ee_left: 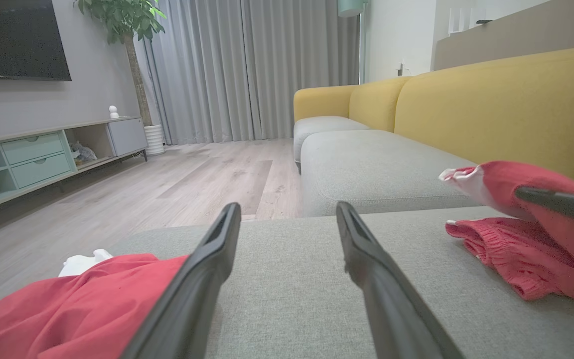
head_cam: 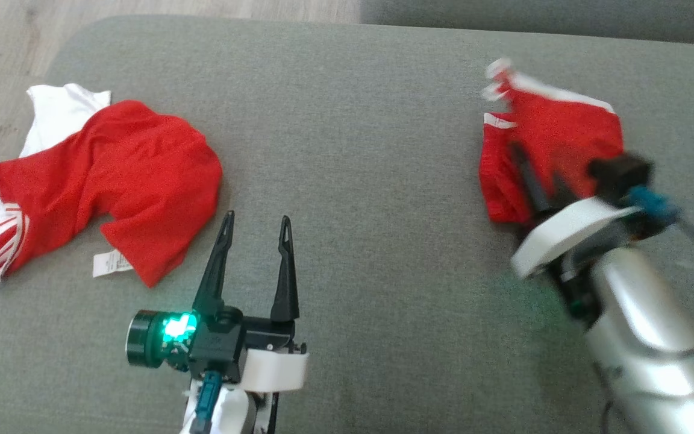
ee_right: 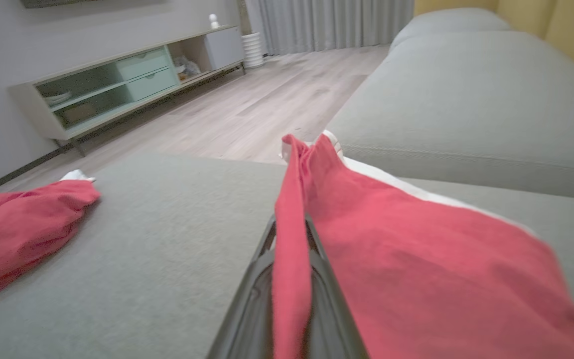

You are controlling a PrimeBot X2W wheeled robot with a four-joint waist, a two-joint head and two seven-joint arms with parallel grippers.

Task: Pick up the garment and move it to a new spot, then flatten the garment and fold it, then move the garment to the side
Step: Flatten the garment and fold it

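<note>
garments: 2, both red/white | my right tool (head_cam: 538,175) clamped on red shorts (head_cam: 555,135), partly lifted, near ottoman (head_cam: 353,150) right edge | my left tool (head_cam: 257,217) fingers wide apart, empty, toward near edge | red shirt (head_cam: 118,175) crumpled by left edge | 1 white tag (head_cam: 110,263), print unreadable

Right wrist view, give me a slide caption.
Right jaws shut on a fold of the red garment above the grey cushion; a red shirt lies apart.

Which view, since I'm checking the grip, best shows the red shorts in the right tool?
The right wrist view: the red shorts sit pinched in the shut right tool. The head view shows them blurred, under that tool; the left wrist view shows them side-on at its right edge.
</note>
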